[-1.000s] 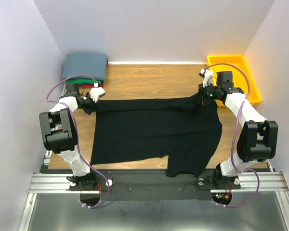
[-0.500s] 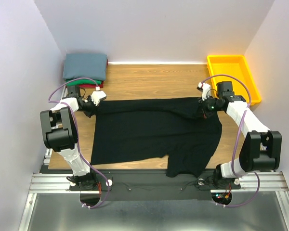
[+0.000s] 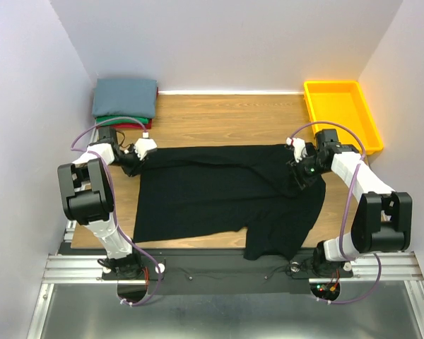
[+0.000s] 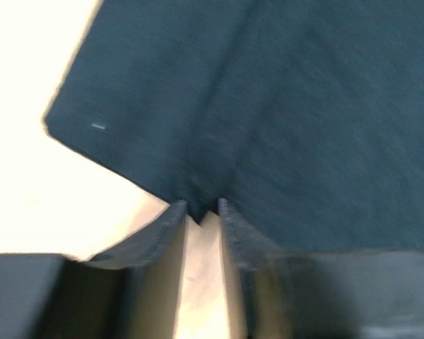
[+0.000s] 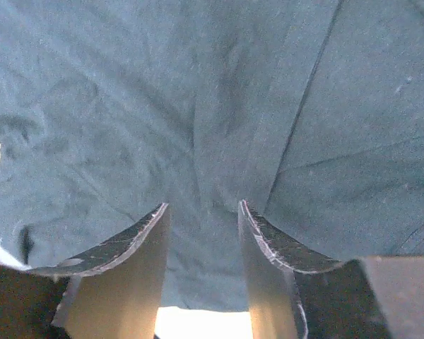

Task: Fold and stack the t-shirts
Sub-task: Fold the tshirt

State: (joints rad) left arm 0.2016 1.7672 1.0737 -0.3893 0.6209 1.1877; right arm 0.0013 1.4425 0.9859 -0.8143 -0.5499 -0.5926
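- The black t-shirt (image 3: 226, 191) lies spread across the middle of the wooden desk (image 3: 219, 120). Its near edge hangs off the front of the desk between the two arm bases.
- The left gripper (image 3: 136, 161) sits low at the shirt's far-left corner. In the wrist view its jaws are slightly parted, with bare desk showing between them. The cloth's edge reaches just to the tips, though the blur makes it hard to tell whether it touches them.
- The right gripper (image 3: 300, 176) is over the shirt's far-right part. Its jaws are apart, with rumpled black cloth lying flat beneath and between them.
- A folded stack sits in the far-left corner: slate grey-blue t-shirt (image 3: 125, 97) on top, then green (image 3: 113, 119) and red (image 3: 131, 126) edges below.
- A yellow bin (image 3: 339, 109) stands at the far right.
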